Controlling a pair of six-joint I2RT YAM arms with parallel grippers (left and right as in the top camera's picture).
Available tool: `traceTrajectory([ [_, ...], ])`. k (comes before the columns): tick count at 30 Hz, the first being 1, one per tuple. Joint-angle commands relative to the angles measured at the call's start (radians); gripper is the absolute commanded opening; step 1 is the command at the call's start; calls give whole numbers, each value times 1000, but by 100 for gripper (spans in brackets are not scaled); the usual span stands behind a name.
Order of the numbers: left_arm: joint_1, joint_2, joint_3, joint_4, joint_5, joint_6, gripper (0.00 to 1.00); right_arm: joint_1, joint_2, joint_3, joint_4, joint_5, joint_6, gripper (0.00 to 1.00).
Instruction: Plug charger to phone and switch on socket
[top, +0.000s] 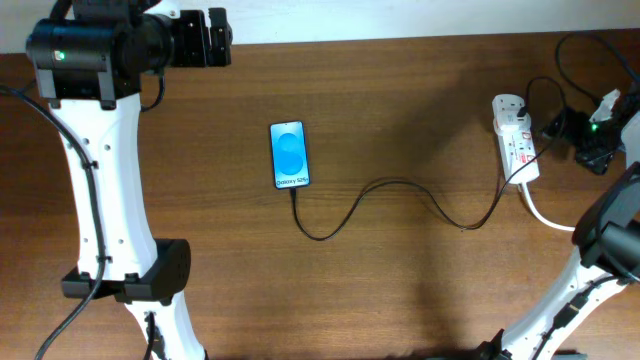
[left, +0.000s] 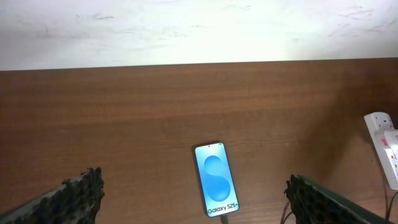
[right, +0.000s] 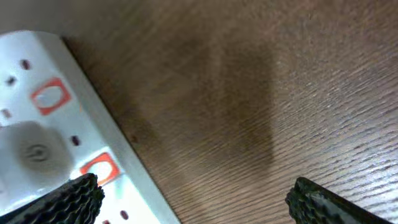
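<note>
Right gripper (right: 194, 190) is spread wide with nothing in it, hanging low just to the right of the socket (right: 68, 143). So I'd say flicking the switch is the step in hand. The left gripper (left: 194, 186) is also wide and empty, parked up at the far-left edge and looking down at the phone (left: 216, 186).

How I'd do it: 2 red rocker switches (right: 99, 168) show in the right wrist view, with a pale adapter (right: 31, 149) just beside them. I can't tell which rocker feeds that adapter, or whether it's already on, so check that first. Wide jaws are poor for poking. I'd close them into 1 blunt tip, or use 1 fingertip (right: 68, 202), and press straight down on the rocker. The strip lies loose, so a sideways shove would probably just slide it.

The charger (top: 390, 181) snakes from the strip across to the phone's lower short edge and looks seated. The screen is lit blue. Don't snag that cable.

The surface is a dark wood-grain table (top: 420, 80). A thick white cord (top: 545, 213) leaves the strip toward the right arm, black wires (top: 575, 45) bunch at the far-right corner, and a pale wall (left: 199, 31) runs behind.
</note>
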Motion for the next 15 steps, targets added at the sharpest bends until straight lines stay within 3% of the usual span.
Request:
traceTrajectory([
  [1,2,-20,4,2,-11,13,99,19,21,1,-3,18,3,99],
  [3,2,-20,4,2,-11,13,99,47,23,0,-3,19,-49,100],
  [15,1,-20,4,2,-11,13,99,75,27,-1,-9,119,-10,96],
])
